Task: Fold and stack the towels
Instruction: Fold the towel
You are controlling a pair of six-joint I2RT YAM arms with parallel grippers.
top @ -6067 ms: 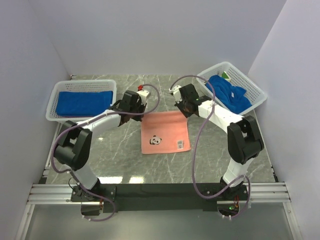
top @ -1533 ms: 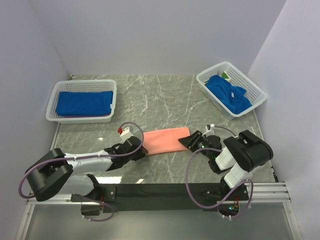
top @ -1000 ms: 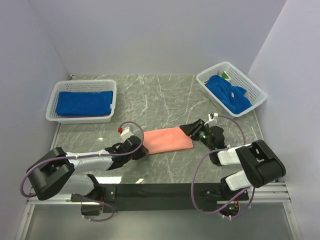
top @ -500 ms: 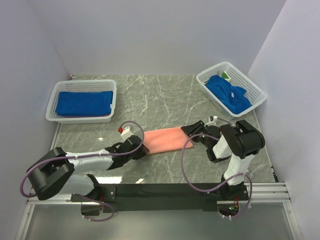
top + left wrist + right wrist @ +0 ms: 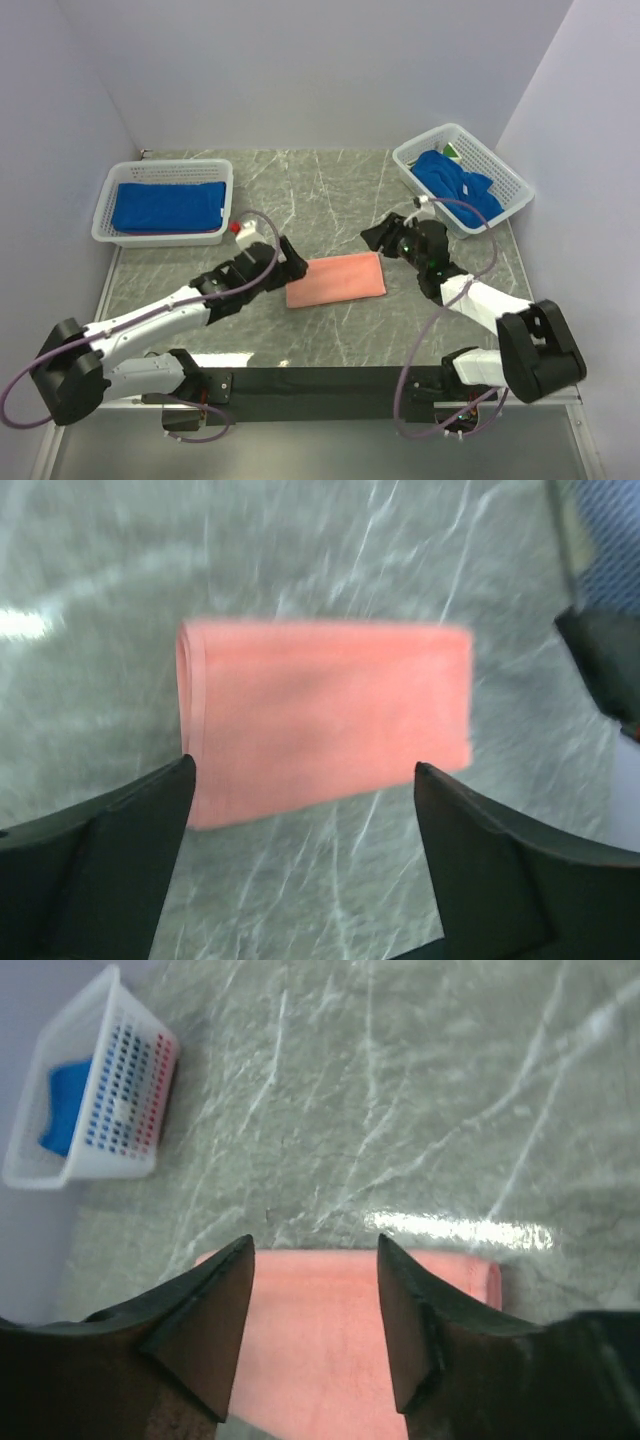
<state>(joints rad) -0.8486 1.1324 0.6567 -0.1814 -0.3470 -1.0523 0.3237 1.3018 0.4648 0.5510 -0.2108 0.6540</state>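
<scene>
A salmon-pink towel (image 5: 336,279) lies folded into a flat rectangle on the marble table, with neither gripper touching it. My left gripper (image 5: 290,262) hovers just off its left end, jaws wide open and empty; in the left wrist view the towel (image 5: 325,715) lies beyond the left gripper (image 5: 305,765). My right gripper (image 5: 375,237) hangs above the towel's far right corner, open with nothing in it; the right wrist view shows the towel (image 5: 330,1340) under the right gripper (image 5: 315,1240). A folded royal blue towel (image 5: 168,205) lies in the left basket. A crumpled blue towel (image 5: 455,185) fills the right basket.
The white lattice basket (image 5: 108,195) stands at the back left and shows in the right wrist view as a basket (image 5: 120,1110). Another white basket (image 5: 505,170) sits tilted at the back right, with a scrap of green cloth (image 5: 452,152) at its far edge. Walls close in both sides.
My left gripper has opened, let go of the pink towel's left end and lifted away. The right gripper has risen off the towel's right end and opened wider. The towel stays folded.
</scene>
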